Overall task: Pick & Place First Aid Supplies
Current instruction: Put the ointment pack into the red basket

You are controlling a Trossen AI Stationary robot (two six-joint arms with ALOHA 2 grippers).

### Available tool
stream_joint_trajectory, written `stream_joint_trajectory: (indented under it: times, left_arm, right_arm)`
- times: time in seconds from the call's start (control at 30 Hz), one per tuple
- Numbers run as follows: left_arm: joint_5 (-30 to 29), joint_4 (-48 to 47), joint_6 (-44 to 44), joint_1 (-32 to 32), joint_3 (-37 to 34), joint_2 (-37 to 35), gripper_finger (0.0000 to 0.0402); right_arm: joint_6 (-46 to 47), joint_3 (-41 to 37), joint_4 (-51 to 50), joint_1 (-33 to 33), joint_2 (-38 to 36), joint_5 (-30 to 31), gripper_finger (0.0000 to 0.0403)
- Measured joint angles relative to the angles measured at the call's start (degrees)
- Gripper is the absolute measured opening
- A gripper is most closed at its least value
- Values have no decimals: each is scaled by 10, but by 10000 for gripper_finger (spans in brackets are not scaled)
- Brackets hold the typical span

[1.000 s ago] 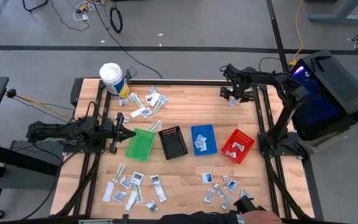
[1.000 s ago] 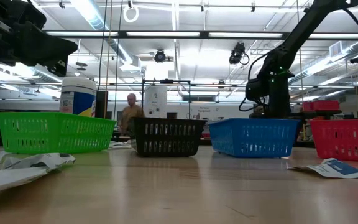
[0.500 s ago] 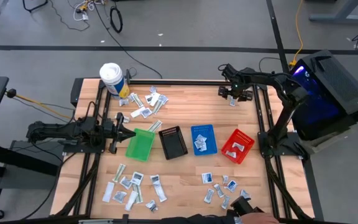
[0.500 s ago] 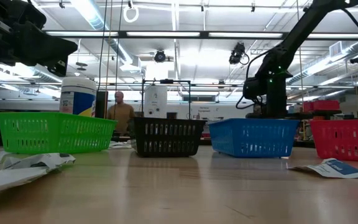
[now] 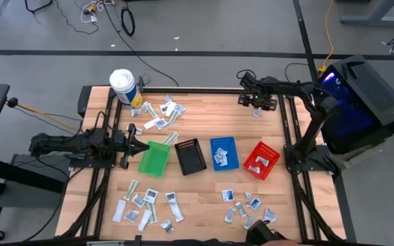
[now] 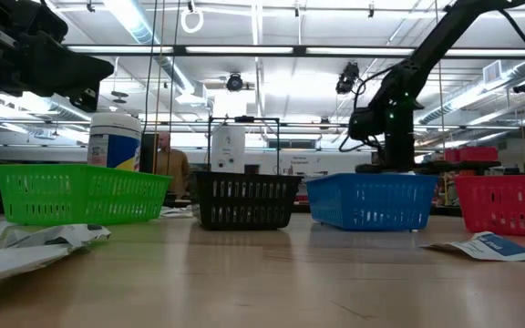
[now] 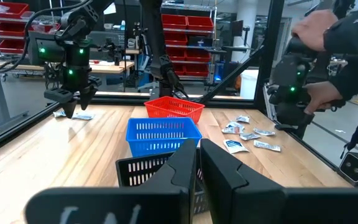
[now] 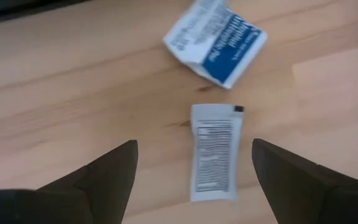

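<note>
Right pincer (image 8: 191,180) shifted, apparently above sachet (image 8: 214,151).

Right gripper (image 8: 191,165) jaws apparently spread.

Overall light: bright and even, no dim corners.
Source: long ceiling strips (image 6: 144,23) in the low view, some blown out to plain white.
Bench (image 5: 204,116): soft, short shadows under the bins; faint sheen on the wood.
Backlight: arms in the low view read as dark silhouettes.
Blur: the sachets (image 8: 215,151) in the right wrist view are soft and smeared.
Foreground: the near bench in the low view is out of focus.
</note>
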Motion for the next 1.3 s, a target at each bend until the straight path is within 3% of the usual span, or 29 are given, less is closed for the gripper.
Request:
stream_joint_trajectory:
  times: [0.83, 1.3]
  left_arm:
    - [0, 0, 0, 0, 0, 0, 32]
    - [0, 0, 0, 0, 0, 0, 32]
  right_arm:
    - [106, -38, 17, 31, -16, 56, 318]
    - [89, -77, 71, 12, -16, 34, 318]
